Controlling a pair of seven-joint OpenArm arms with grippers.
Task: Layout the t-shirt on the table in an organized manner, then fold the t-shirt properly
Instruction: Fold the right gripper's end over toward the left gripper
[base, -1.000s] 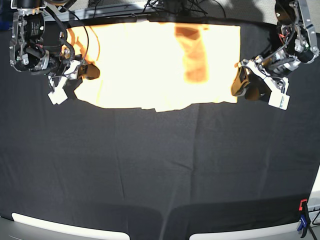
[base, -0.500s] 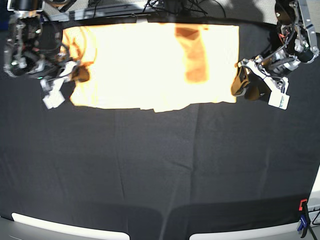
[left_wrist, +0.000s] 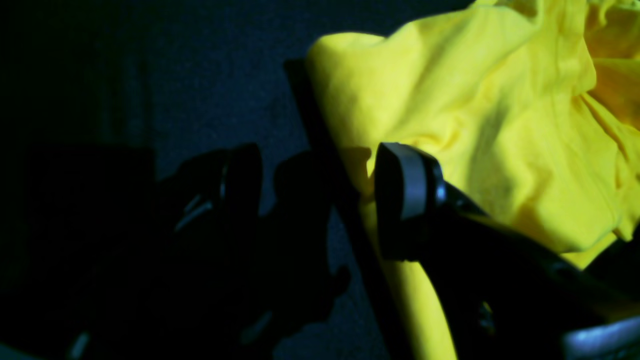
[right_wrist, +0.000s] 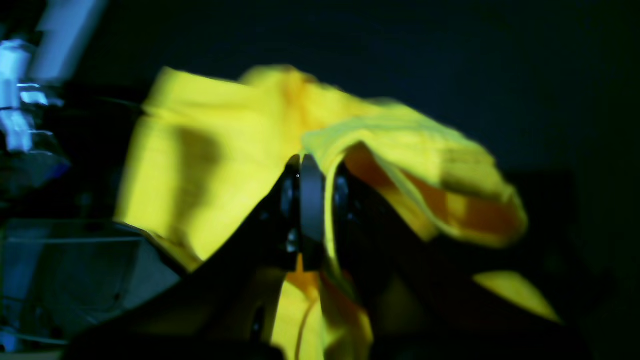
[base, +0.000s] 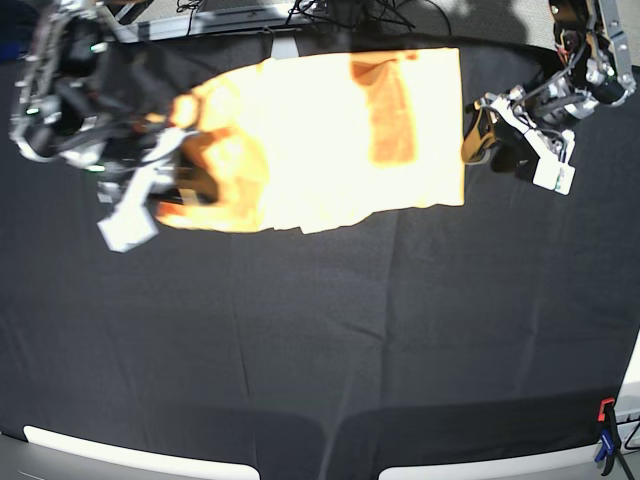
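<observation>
Here we see the plain pale yellow cotton t-shirt (base: 330, 130) lying at the far side of the black cloth-covered counter (base: 320, 330). The right end effector (right_wrist: 320, 200) is pinched tight on a raised fold of the shirt's edge. The left end effector (left_wrist: 320, 200) stands wide apart at the opposite edge, gripping nothing.

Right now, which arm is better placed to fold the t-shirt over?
The right. Its hand is shut on the t-shirt edge and lifting it, while the left hand is open beside the opposite edge, gripping nothing.
</observation>
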